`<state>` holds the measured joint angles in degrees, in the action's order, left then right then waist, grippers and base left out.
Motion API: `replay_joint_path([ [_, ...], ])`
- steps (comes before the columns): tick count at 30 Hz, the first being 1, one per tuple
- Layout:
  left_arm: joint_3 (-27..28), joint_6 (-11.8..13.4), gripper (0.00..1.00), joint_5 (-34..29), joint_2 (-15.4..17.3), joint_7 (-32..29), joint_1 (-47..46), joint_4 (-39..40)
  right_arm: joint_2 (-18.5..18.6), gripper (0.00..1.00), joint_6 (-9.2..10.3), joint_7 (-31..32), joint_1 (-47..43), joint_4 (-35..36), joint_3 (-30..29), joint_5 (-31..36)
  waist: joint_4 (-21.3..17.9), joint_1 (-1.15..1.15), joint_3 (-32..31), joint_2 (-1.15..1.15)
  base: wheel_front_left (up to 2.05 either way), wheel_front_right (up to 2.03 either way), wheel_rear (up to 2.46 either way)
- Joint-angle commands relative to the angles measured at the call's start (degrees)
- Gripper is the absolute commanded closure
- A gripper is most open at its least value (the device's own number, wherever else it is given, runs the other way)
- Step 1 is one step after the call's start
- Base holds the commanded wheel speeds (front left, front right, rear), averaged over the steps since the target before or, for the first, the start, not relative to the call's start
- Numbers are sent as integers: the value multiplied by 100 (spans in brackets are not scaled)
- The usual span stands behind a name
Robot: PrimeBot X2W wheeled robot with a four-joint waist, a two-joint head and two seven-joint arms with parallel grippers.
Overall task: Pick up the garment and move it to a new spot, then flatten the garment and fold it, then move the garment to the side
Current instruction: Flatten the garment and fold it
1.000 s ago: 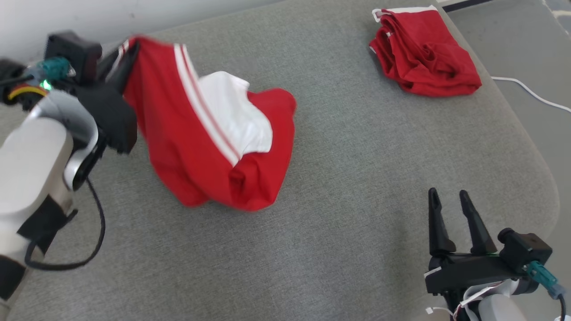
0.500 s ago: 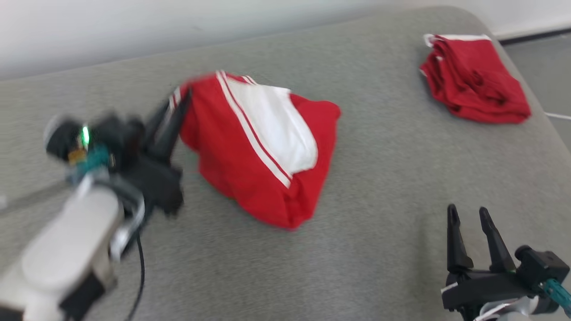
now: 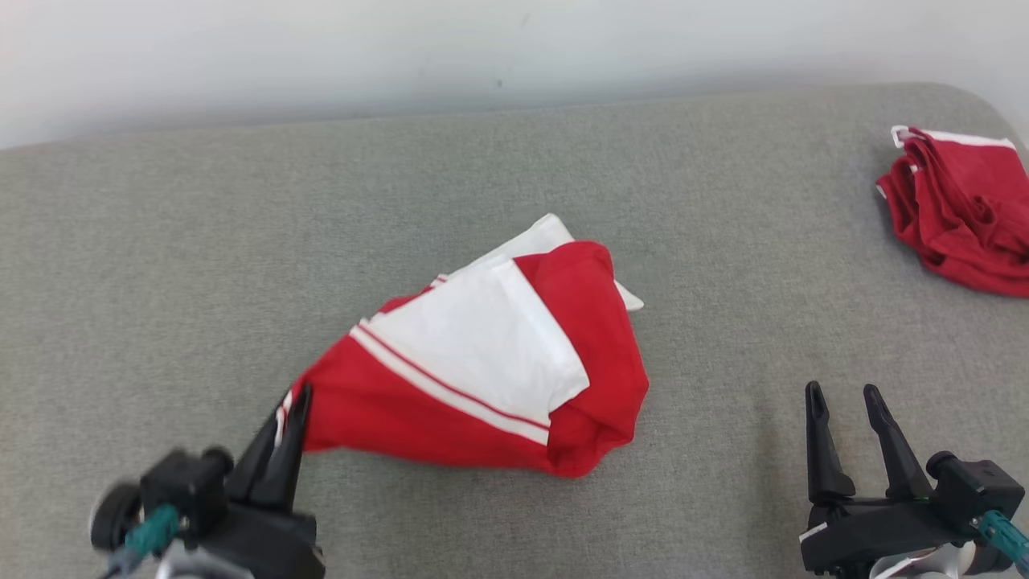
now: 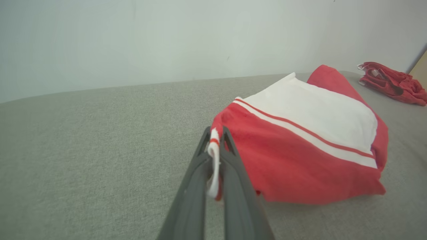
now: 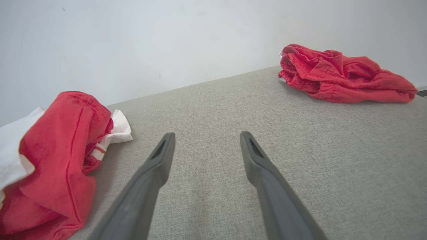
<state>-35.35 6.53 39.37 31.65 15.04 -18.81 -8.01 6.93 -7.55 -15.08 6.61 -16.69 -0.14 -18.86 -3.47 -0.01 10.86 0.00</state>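
A red and white garment [image 3: 490, 362] lies bunched in the middle of the grey padded surface [image 3: 161, 265], stretched toward the lower left. My left gripper [image 3: 293, 398] is shut on its red-and-white striped corner. In the left wrist view that trim is pinched between the two fingers of the left gripper [image 4: 215, 133], and the garment [image 4: 310, 140] spreads to the right. My right gripper [image 3: 844, 396] stands open at the lower right, apart from the cloth. In the right wrist view, the right gripper [image 5: 206, 136] holds nothing and the garment [image 5: 60, 156] lies to its left.
A second, mostly red crumpled garment [image 3: 961, 209] lies at the far right edge of the surface, also seen as a red heap [image 5: 337, 75] and a red heap [image 4: 393, 81]. A pale wall [image 3: 402, 48] rises behind the surface.
The head camera has swung. My left gripper has drawn the garment's corner down and toward me, and the cloth now lies lower and stretched out on the surface. The right gripper stays open.
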Motion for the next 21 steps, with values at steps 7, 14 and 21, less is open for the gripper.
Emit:
replay_joint_path([
  [7, 759, -255, 0, -342, -635, 18, 906, -331, 80, 0, 15, -9, -94, -14, 39, -35, 83, 1, -100, 0, 0, 0, 0],
  [14, 1709, -541, 0, -1045, -1210, 18, 1140, -110, 102, 0, 15, -9, -135, -41, 45, -27, 71, 1, -240, 0, 0, 0, 0],
  [21, 2445, -782, 0, -1735, -1726, 18, 1391, 318, 82, 0, 15, -9, -244, -41, 75, 24, 42, 1, -487, 0, 0, 0, 0],
])
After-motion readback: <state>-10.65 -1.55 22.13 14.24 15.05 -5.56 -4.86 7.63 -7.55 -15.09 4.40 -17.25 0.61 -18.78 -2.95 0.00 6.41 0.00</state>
